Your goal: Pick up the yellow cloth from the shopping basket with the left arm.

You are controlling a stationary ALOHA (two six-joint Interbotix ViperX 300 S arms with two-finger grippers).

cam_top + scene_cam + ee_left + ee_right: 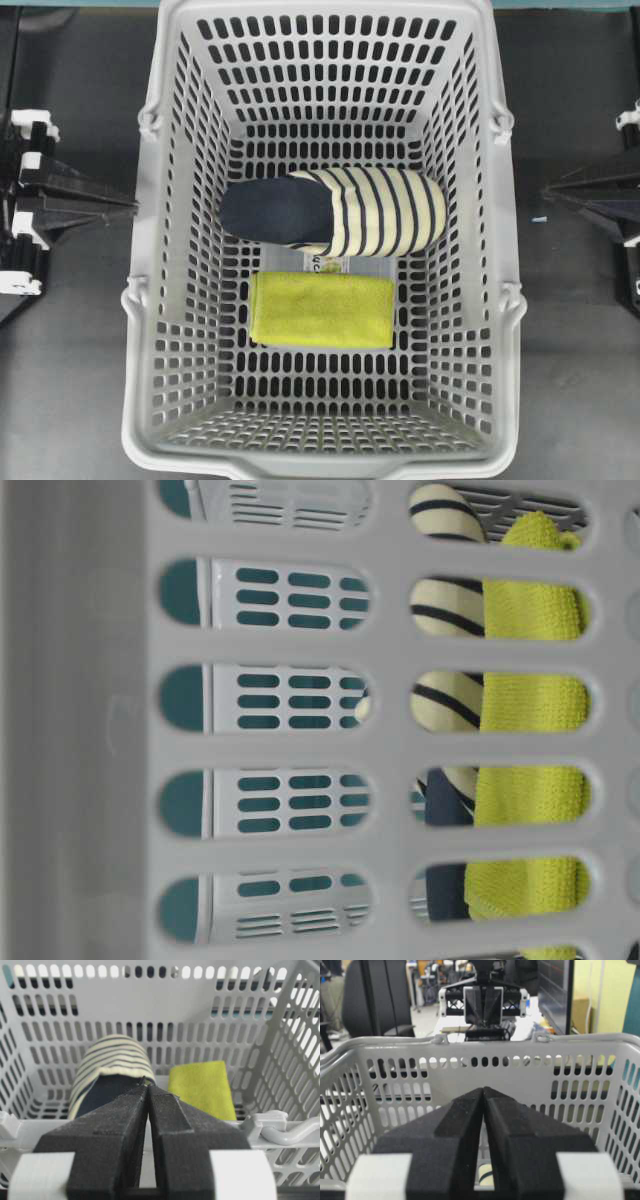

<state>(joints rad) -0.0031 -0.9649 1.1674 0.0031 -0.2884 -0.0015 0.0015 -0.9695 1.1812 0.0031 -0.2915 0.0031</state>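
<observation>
Left gripper (148, 1091) and right gripper (483, 1092) both sit level, jaws pressed together, holding nothing.

Printed label (326, 264) under the slipper (335, 211), text too small (unreadable)

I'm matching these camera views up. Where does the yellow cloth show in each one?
Overhead: yellow cloth low centre, below the striped slipper.
Table-level: right edge, behind basket slots.
Left wrist: right of centre.
Right wrist: not in view.
Shared landmark: slipper beside it.
</observation>
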